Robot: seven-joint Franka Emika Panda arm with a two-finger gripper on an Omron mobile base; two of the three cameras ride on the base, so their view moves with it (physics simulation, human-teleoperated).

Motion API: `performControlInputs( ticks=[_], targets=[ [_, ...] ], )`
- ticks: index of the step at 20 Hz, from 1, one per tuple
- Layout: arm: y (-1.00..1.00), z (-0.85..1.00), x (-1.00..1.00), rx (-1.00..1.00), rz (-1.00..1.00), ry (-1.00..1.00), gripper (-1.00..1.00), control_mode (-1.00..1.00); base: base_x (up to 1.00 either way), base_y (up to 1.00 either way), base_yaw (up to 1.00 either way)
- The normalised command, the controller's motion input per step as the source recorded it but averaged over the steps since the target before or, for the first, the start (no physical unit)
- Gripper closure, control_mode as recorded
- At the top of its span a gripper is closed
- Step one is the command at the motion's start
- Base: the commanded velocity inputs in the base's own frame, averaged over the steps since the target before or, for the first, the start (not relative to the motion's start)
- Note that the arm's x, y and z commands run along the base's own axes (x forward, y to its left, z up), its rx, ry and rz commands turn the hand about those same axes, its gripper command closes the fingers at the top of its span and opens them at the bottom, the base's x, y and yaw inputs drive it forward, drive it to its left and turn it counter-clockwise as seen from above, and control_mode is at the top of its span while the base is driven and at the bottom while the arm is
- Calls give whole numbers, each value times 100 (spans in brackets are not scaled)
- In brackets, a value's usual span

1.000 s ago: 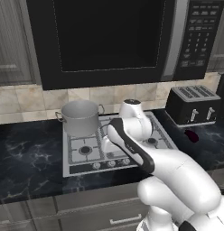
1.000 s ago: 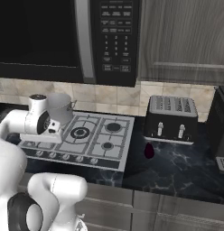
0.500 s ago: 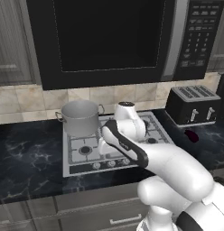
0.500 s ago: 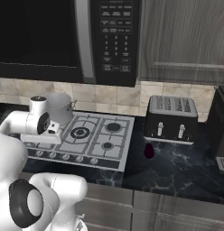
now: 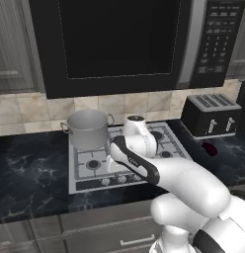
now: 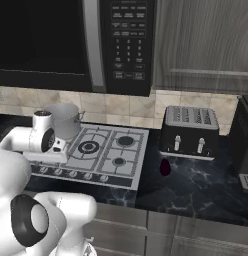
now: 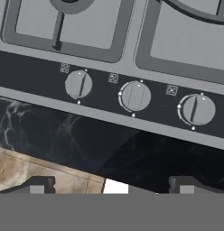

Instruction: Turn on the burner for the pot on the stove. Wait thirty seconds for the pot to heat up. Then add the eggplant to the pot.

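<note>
The fingers (image 7: 109,186) stand spread apart with nothing between them, hanging over the front edge of the stove (image 7: 132,54) and the dark surface (image 7: 64,131). Three round knobs (image 7: 135,95) sit in a row just ahead of them. The pot (image 5: 88,129) stands on the back left burner. The eggplant (image 6: 165,167) lies on the surface in front of the toaster (image 6: 189,131), well apart from the pot.
</note>
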Motion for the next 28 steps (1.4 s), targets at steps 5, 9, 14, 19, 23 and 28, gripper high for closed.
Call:
performControlInputs(
  ticks=[5, 9, 14, 19, 23, 28],
  targets=[
    [0, -19, 0, 0, 0, 0, -100, -100, 0, 0, 0],
    [0, -14, 0, 0, 0, 0, -100, -100, 0, 0, 0],
    [0, -3, 2, 0, 0, 0, -100, -100, 0, 0, 0],
    [0, -4, 9, 0, 0, 0, -100, -100, 0, 0, 0],
    [0, -4, 13, 0, 0, 0, -100, -100, 0, 0, 0],
    [0, -9, 17, 0, 0, 0, -100, -100, 0, 0, 0]
  ],
)
